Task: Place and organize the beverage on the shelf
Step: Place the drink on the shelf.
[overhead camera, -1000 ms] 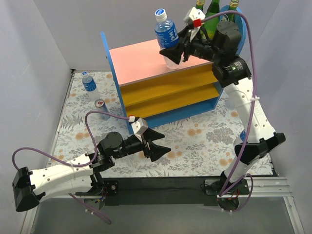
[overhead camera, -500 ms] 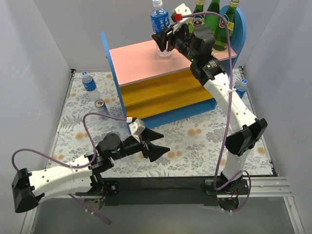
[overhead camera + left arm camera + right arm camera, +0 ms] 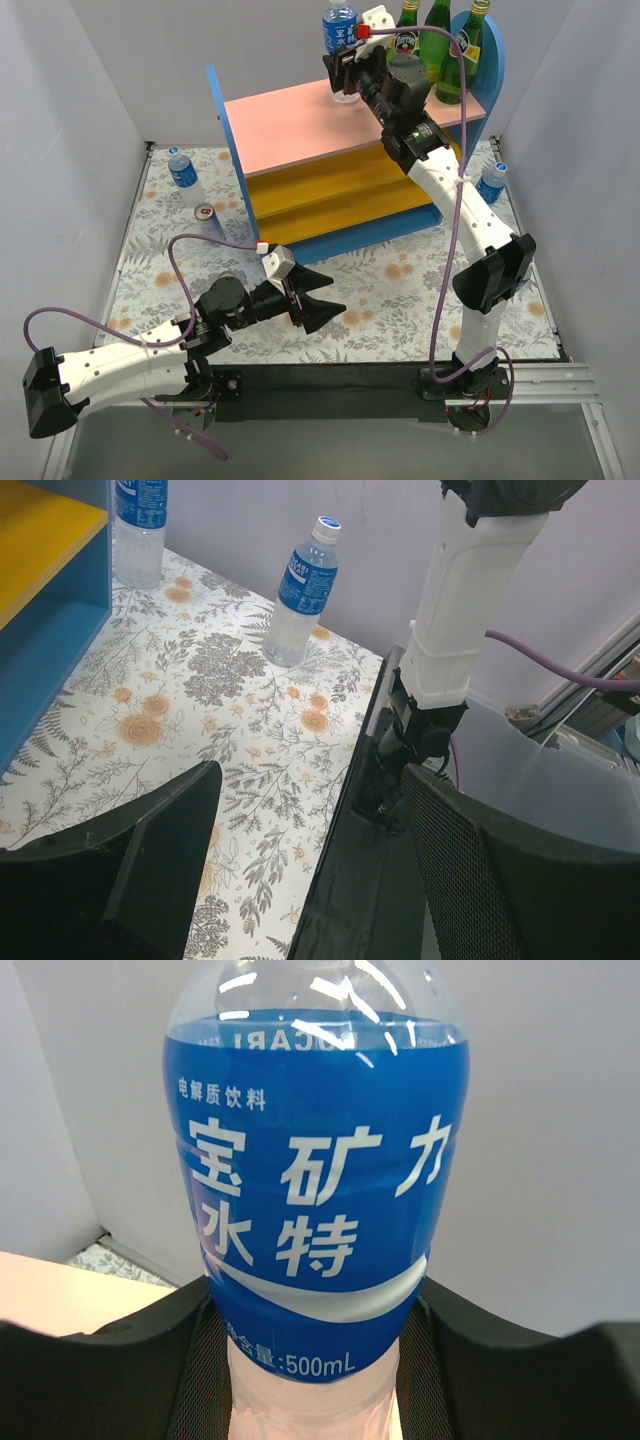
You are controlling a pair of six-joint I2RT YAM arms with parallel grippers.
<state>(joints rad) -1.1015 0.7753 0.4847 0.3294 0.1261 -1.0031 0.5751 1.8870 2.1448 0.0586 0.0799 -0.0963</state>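
The right hand [image 3: 344, 78] grips a blue-labelled bottle [image 3: 341, 24], now farther back atop the shelf [image 3: 290, 115], beside green bottles [image 3: 436, 40]; the left hand [image 3: 325, 300] gapes wide.

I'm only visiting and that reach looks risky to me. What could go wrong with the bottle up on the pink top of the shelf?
1. The right gripper holds the blue-labelled bottle seemingly close to the back edge of the pink top board. Released there, it might topple off the back.
2. The three green glass bottles stand right beside that arm's wrist, so a careless pull-back could knock them over.
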